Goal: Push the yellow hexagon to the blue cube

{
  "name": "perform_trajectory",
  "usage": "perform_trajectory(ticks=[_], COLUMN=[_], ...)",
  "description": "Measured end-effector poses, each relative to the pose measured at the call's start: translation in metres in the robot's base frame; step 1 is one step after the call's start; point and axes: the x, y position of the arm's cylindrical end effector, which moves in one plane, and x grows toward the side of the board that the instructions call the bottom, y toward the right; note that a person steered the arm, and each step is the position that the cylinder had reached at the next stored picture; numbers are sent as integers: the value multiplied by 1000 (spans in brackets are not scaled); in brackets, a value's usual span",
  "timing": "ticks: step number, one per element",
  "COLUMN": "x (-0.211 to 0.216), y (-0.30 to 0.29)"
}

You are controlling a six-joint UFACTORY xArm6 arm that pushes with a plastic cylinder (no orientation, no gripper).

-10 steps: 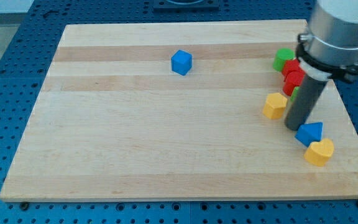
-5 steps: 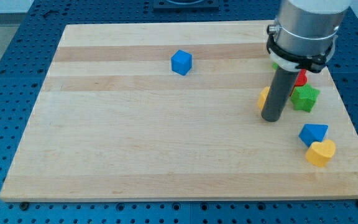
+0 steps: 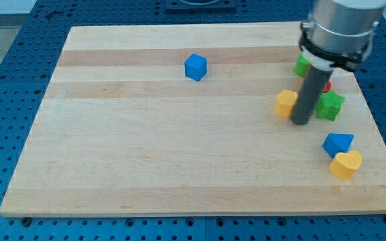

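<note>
Camera view: my tip (image 3: 301, 122) touches the right side of the yellow hexagon block (image 3: 286, 103) on the wooden desk (image 3: 146, 161), well apart from the blue cube (image 3: 196, 67); no claw shows.

We see a pale striped wooden board (image 3: 146, 154) on a blue perforated table (image 3: 5, 67), with blue (image 3: 195, 67), yellow (image 3: 286, 103), green (image 3: 330, 106), red (image 3: 326, 85) blocks and our dark rod (image 3: 307, 94).
</note>
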Motion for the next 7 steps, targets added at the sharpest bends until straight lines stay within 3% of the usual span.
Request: perform_trajectory(ticks=[3,5,7], x=[-57,-58,-83], y=[-58,-13,-6])
